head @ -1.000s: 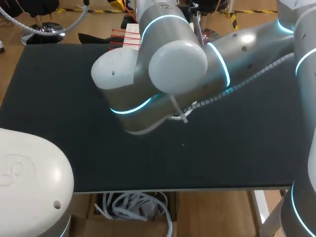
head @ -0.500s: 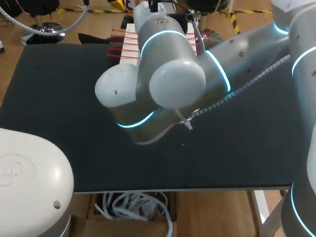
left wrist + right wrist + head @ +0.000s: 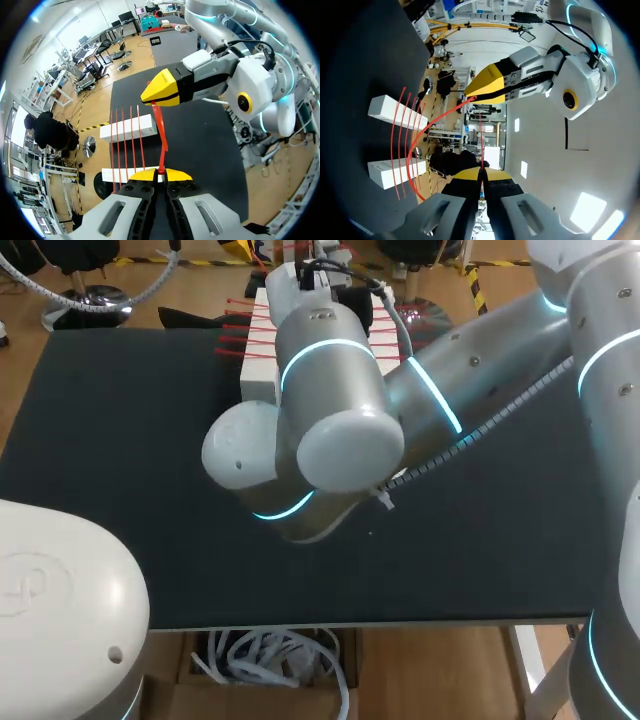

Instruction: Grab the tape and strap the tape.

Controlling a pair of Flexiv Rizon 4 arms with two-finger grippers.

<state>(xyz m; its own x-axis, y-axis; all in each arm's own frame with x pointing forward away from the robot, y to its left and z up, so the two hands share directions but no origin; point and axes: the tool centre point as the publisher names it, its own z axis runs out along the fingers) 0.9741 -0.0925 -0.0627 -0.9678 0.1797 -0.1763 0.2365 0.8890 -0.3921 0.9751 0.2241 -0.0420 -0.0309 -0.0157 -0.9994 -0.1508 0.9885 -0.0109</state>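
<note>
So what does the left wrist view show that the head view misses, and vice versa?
Only the left wrist view: both arms' jaws, each shut on one end of a red tape strip. Only the head view: the left arm's white shell at the near corner; the right arm hides the jaws. Both: the right arm, the white blocks carrying red strips, the black table.

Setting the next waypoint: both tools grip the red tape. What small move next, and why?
Left tool and right tool are each shut on the red tape, which bows out between them in a wide loop. So probably ease the tools toward each other to close the loop.
</note>
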